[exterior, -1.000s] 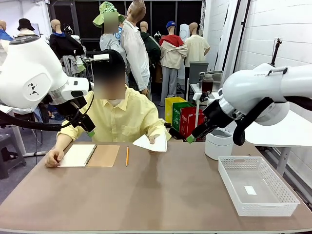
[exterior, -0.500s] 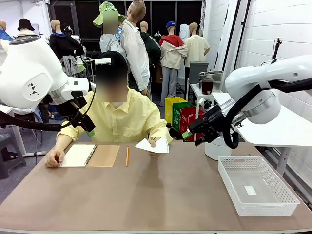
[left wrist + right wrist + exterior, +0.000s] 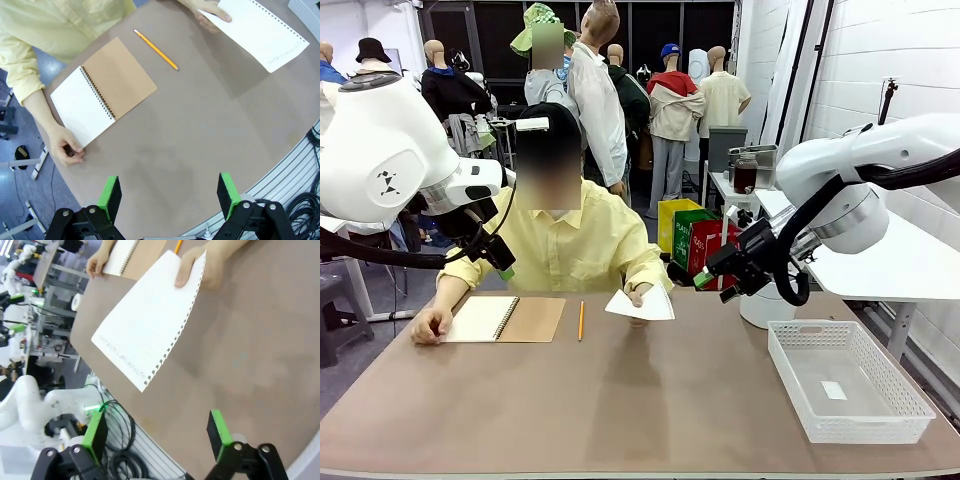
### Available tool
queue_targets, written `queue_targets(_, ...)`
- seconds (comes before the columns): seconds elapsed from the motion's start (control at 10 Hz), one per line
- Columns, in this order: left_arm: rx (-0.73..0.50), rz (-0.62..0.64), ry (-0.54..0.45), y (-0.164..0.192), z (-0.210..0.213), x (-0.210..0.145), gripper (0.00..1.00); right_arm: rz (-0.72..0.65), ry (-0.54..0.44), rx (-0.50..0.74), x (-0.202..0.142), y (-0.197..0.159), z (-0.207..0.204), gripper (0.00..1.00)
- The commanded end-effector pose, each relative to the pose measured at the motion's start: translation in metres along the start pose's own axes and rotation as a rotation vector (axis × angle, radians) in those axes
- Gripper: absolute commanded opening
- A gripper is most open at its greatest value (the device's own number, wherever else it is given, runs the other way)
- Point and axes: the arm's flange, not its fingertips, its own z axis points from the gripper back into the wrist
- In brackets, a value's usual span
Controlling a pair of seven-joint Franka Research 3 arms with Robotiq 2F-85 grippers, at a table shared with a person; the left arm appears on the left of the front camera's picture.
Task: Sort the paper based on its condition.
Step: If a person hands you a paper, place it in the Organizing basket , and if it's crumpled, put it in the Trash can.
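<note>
White paper (image 3: 150, 315) in a hand (image 3: 206, 262) bears illegible writing.

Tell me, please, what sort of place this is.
Likely a robotics lab or test room: a white left arm and right arm flank a table shared with a seated person, cables lie beneath its edge, and the wall is bare painted block.

A brown table (image 3: 650, 400) is spread across the lower frame. At its upper left an open spiral notebook (image 3: 505, 319) is laid flat, with a yellow pencil (image 3: 581, 321) just to its right. A white mesh basket (image 3: 820, 437) is set at lower right, and a white round tub (image 3: 767, 298) is seen above it.
</note>
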Motion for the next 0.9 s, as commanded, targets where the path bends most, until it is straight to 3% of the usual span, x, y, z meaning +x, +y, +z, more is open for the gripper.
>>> queue_targets(0.0, -0.002, 0.0, -0.002, 0.001, 0.001, 0.0, 1.0, -0.188, -0.017, 0.111, 0.016, -0.011, -0.01, 1.0)
queue_targets(0.4, -0.002, 0.0, -0.002, 0.001, 0.001, 0.0, 1.0, -0.398, -0.036, 0.293, 0.038, -0.048, -0.049, 1.0)
queue_targets(0.8, -0.002, 0.0, -0.002, 0.001, 0.001, 0.0, 1.0, -0.519, 0.006, 0.33, 0.049, -0.069, -0.08, 1.0)
